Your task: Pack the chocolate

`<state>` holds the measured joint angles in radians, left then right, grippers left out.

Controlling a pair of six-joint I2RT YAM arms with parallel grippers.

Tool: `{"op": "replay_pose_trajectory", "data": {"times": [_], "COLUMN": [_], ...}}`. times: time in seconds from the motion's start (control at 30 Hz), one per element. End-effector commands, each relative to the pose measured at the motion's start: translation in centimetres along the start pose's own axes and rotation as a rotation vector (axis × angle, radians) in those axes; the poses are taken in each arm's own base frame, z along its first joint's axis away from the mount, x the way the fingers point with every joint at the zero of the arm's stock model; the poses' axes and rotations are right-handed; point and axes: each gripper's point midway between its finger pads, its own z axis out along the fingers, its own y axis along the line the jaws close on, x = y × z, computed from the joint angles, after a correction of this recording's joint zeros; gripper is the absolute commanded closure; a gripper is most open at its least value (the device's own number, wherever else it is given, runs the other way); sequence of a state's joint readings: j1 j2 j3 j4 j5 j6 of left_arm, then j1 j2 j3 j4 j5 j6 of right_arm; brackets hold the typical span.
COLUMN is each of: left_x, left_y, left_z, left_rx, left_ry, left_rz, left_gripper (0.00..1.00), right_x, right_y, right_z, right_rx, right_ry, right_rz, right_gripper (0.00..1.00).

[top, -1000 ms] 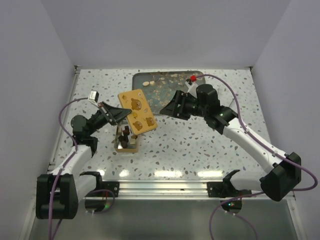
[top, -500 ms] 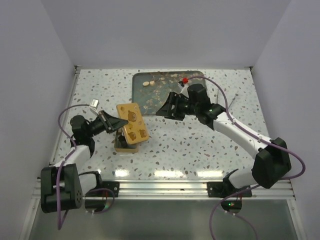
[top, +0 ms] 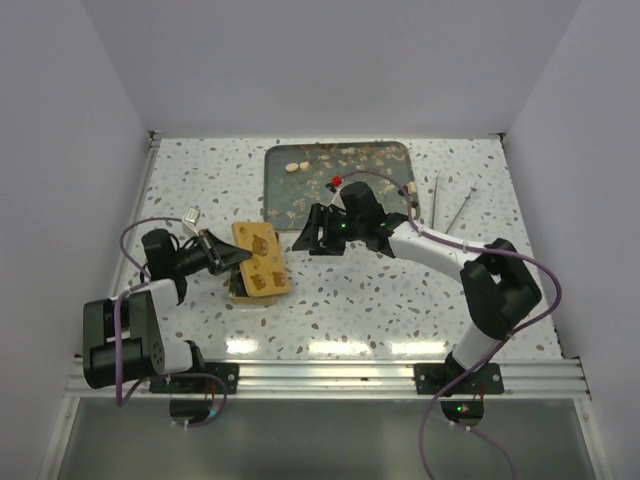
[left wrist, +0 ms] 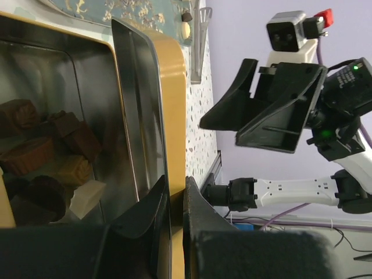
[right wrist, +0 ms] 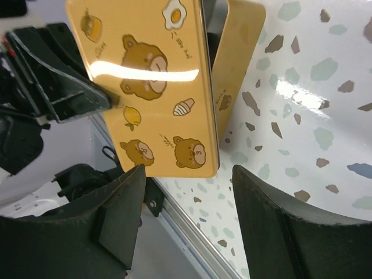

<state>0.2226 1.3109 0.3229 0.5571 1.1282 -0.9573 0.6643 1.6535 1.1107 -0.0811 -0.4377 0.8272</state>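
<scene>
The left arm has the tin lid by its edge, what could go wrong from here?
The left gripper pinches the lid by one edge, tilted over the tin, so it may slip or seat crooked. The open right gripper is close and could knock it. Pale chocolates lie on the tray; closing now might leave them out.

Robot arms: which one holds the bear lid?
The left gripper: its jaws pinch the lid by its edge. The right gripper has open, empty jaws.
</scene>
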Motion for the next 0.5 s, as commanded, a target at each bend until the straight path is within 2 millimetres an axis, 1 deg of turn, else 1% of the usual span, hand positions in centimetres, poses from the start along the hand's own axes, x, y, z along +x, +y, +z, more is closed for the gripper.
{"op": "replay_pose_trajectory", "data": {"times": [0.0, 0.07, 0.2, 0.27, 0.3, 0.33, 0.4, 0.47], "left_x": [-1.4, -2.0, -2.5, -2.6, -2.6, -2.6, -2.6, -2.6], "left_y": [-0.5, -0.2, 0.2, 0.8, 1.1, 1.5, 1.8, 1.9], "left_z": [-0.4, -0.5, -0.3, -0.2, -0.2, -0.2, -0.2, -0.2], "left_rx": [0.026, 0.016, -0.001, -0.028, -0.043, -0.054, -0.069, -0.071], "left_ry": [0.020, 0.021, 0.029, 0.042, 0.045, 0.053, 0.056, 0.058], "left_rz": [0.080, 0.076, 0.075, 0.068, 0.066, 0.092, 0.082, 0.080], "left_gripper": [1.00, 1.00, 1.00, 1.00, 1.00, 1.00, 1.00, 1.00], "right_x": [-0.3, 0.2, 1.4, 1.8, 2.5, 2.6, 3.6, 4.0], "right_y": [3.2, 3.0, 2.6, 2.6, 2.5, 2.7, 2.6, 2.4], "right_z": [1.5, 2.5, 4.0, 4.5, 5.0, 5.1, 5.9, 6.4], "right_rx": [-0.120, -0.114, -0.099, -0.100, -0.101, -0.106, -0.098, -0.090], "right_ry": [-0.007, 0.019, 0.059, 0.071, 0.089, 0.092, 0.115, 0.121], "right_rz": [-0.062, -0.079, -0.087, -0.087, -0.087, -0.090, -0.095, -0.097], "right_gripper": [0.36, 0.35, 0.34, 0.34, 0.34, 0.34, 0.34, 0.34]}}
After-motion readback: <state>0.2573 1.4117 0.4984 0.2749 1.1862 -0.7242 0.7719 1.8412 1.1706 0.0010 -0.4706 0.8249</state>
